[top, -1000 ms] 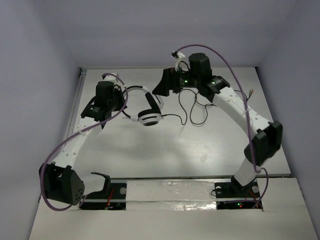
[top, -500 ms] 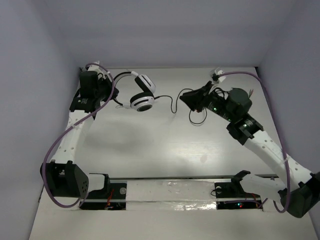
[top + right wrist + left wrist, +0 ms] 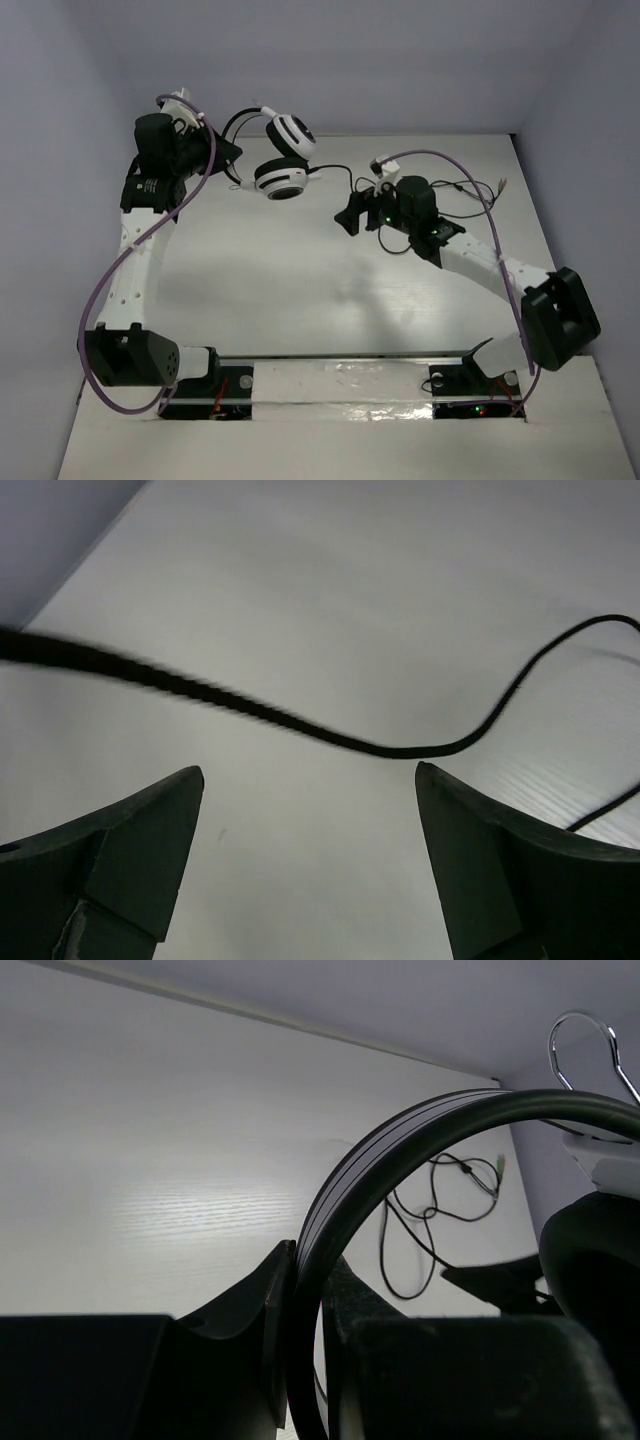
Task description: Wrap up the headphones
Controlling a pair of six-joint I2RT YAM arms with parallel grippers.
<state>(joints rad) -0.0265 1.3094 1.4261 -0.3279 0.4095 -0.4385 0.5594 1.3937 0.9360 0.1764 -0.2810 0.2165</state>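
Note:
The headphones [image 3: 283,178] hang off the table at the back left, both white earcups showing in the top view. My left gripper [image 3: 232,157] is shut on their headband [image 3: 400,1145], which is pinched between the two fingers [image 3: 270,1300] in the left wrist view. The thin black cable [image 3: 335,170] trails right from the lower earcup and down to loose loops on the table [image 3: 400,1250]. My right gripper [image 3: 347,218] stands open near the table's middle. The cable [image 3: 400,750] crosses just beyond its fingertips in the right wrist view, and nothing lies between the fingers [image 3: 150,830].
Walls close the table [image 3: 300,290] on the left, back and right. The cable's loose end [image 3: 503,184] lies at the back right. Purple robot cables [image 3: 110,290] loop along both arms. A white strip [image 3: 340,375] runs along the near edge by the arm bases.
The left gripper has carried the headphones up and toward the back left corner. The right arm has swung in over the table's middle, its gripper now left of the cable loops.

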